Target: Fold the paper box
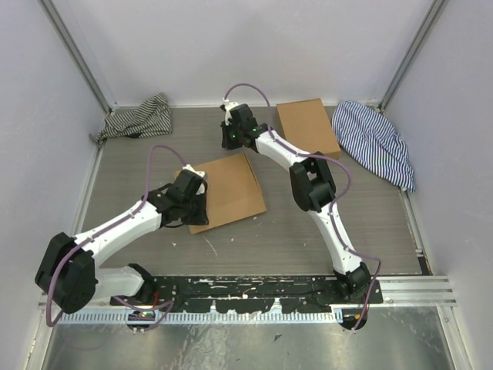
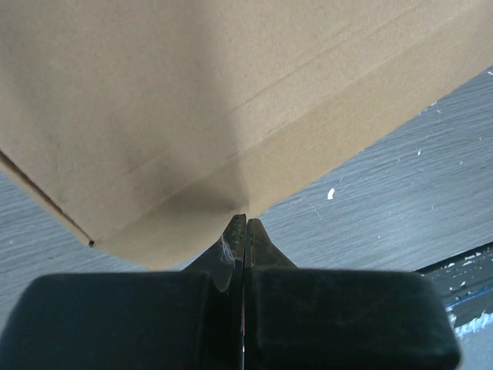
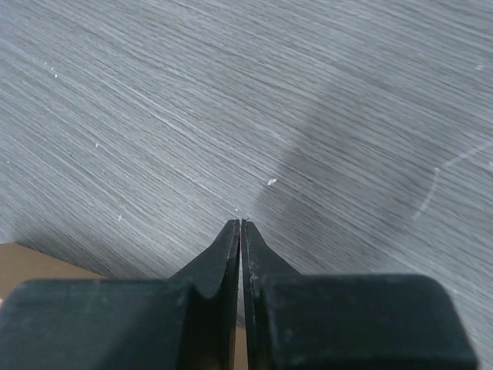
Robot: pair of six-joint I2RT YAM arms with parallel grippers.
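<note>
left gripper [image 2: 245, 220] is resting with its fingers pressed together, empty, against the front edge of the paper box [image 1: 229, 189] lying mid-table, while right gripper [image 3: 241, 223], likewise closed on nothing, is hovering over the table [image 3: 231, 92] just beyond it.

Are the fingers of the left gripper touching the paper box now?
Touching. In the left wrist view, the shut fingers of the left gripper meet the near edge of the paper box, with no gap visible between them.
</note>
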